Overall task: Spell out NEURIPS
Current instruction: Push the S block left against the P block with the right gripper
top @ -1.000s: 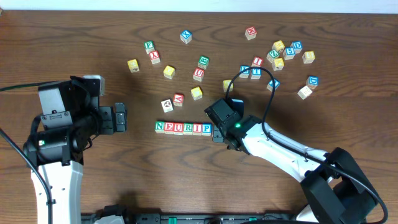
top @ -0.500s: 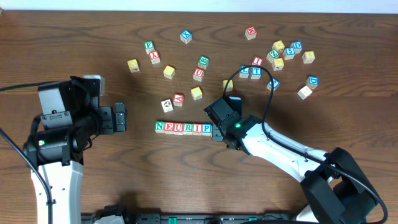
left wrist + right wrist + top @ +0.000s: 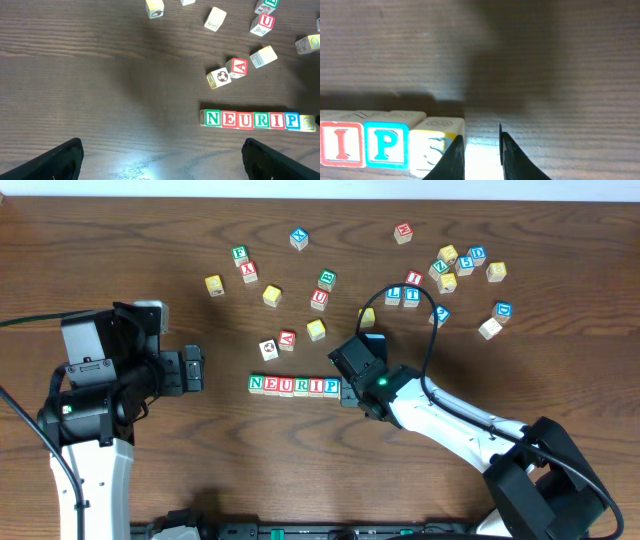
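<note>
The cubes N, E, U, R, I, P (image 3: 294, 385) lie in a straight row at the table's middle; the left wrist view shows the row (image 3: 250, 120) with the yellow S cube (image 3: 309, 122) at its right end. In the right wrist view the S cube (image 3: 432, 145) touches the P cube (image 3: 386, 145). My right gripper (image 3: 481, 150) is low at that end, shut to a narrow slit with nothing inside, its left finger (image 3: 454, 160) against the S cube's right side. My left gripper (image 3: 193, 369) stands open and empty, well to the left of the row.
Loose cubes lie behind the row: an A cube (image 3: 287, 339), a picture cube (image 3: 268, 349), a yellow cube (image 3: 316, 329) and a U cube (image 3: 319, 298). A cluster of several cubes (image 3: 445, 265) sits at the back right. The right arm's cable (image 3: 425, 300) loops over them.
</note>
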Motion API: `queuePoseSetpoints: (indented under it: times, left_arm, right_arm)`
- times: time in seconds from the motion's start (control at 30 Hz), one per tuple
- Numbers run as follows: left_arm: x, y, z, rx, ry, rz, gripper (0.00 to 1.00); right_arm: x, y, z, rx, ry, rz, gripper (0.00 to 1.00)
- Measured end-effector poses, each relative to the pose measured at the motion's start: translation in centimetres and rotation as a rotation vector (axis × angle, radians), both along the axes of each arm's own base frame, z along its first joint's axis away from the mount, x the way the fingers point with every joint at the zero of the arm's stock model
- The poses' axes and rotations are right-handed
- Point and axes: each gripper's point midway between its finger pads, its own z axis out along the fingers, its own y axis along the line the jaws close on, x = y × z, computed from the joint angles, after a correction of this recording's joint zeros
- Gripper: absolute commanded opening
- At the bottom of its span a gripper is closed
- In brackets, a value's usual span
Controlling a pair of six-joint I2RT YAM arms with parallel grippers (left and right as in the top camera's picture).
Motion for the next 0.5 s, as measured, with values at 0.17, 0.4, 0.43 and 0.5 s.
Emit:
queuePoseSetpoints:
  times: [0.17, 0.4, 0.43, 0.5]
  left_arm:
    - [0.0, 0.0, 0.0, 0.0, 0.0, 0.0, 0.99]
    - [0.0, 0.0, 0.0, 0.0, 0.0, 0.0, 0.99]
    - [0.0, 0.0, 0.0, 0.0, 0.0, 0.0, 0.99]
    - [0.0, 0.0, 0.0, 0.0, 0.0, 0.0, 0.99]
  right_arm:
    - [-1.2, -1.5, -0.5, -0.063, 0.047, -0.014, 0.18]
    - [-2.7, -2.8, -1.0, -0.104, 0.114, -0.053, 0.16]
    - [-2.9, -2.6, -1.1, -0.093, 0.123, -0.052, 0.16]
    - [-3.3, -2.1, -1.2, -0.068, 0.144, -0.05, 0.16]
